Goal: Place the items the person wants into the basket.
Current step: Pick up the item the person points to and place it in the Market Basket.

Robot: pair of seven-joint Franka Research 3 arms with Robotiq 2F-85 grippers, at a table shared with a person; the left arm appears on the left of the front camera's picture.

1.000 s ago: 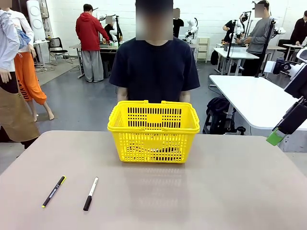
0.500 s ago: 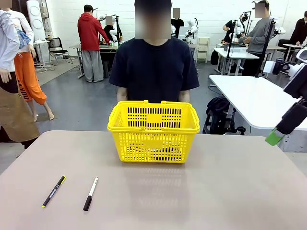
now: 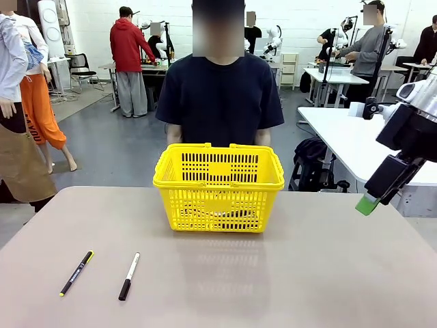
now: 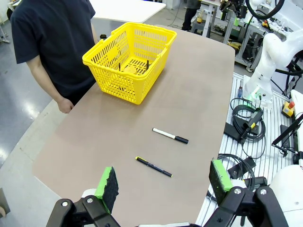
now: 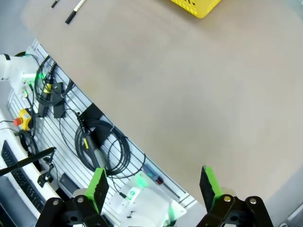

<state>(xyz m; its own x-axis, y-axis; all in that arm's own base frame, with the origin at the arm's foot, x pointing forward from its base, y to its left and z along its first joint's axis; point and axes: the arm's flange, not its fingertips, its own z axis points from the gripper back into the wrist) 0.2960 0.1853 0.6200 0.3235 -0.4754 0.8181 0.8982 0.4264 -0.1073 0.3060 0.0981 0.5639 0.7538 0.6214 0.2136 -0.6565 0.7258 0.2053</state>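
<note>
The yellow basket (image 3: 218, 183) stands at the table's far middle, right in front of the person in the navy T-shirt (image 3: 220, 89). In the left wrist view the basket (image 4: 108, 53) holds a few dark and yellow things on its floor, too small to name. My right gripper (image 3: 369, 203) hangs above the table's right edge, tilted. In its own view the right gripper (image 5: 154, 187) is open and empty over bare table. My left gripper (image 4: 163, 179) is open and empty, high above the table's near-left edge.
A black pen with a yellow end (image 3: 76, 272) and a black-and-white marker (image 3: 129, 275) lie side by side at the table's (image 3: 307, 273) front left. The person's hand (image 4: 64, 105) hangs at the side. Cables and a robot base lie off the table's near side.
My right gripper has swung left and slightly down, in toward the table's right edge. The basket, pen, marker and person have not moved.
</note>
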